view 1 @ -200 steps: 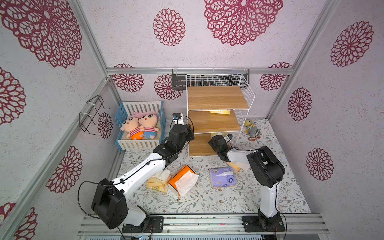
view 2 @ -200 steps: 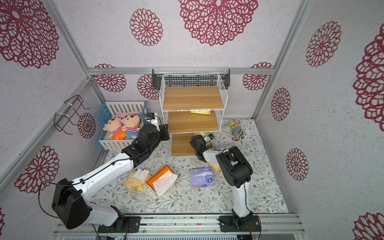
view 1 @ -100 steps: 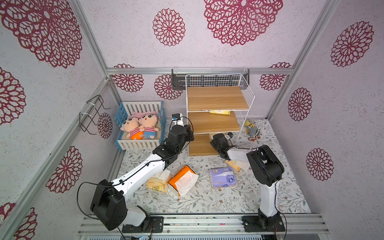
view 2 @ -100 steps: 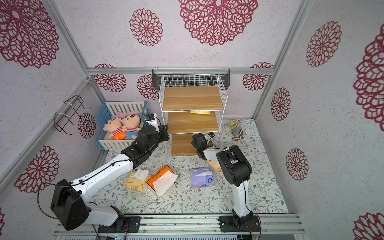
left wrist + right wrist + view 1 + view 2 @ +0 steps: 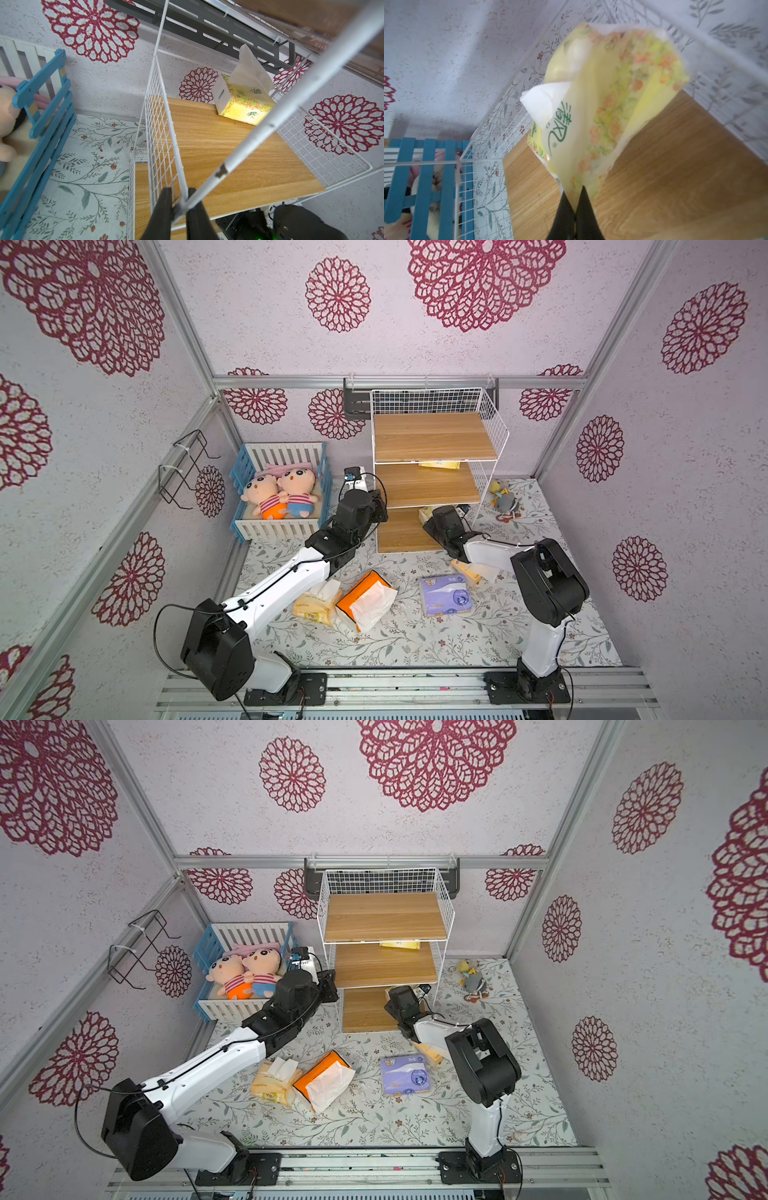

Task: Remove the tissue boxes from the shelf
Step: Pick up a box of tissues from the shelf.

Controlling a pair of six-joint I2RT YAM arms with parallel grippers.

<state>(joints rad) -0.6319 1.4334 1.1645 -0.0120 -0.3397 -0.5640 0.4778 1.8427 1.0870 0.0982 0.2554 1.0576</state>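
Now right tool [image 5: 574, 197] pinched onto yellow-green tissue pack [image 5: 608, 99]; previously open.

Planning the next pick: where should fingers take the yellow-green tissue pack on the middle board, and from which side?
I'd pinch the near edge of the yellow-green tissue pack, coming level from the front of the shelf. Wire grid closes both sides, the wall is behind, a board covers it above, and it lies flat at the back.

Both top views look down from high over the bench [image 5: 415, 639] (nearly identical scenes); wrist views look closely beyond left tool [image 5: 179, 205] and right tool [image 5: 576, 207] into the shelf [image 5: 228, 149].
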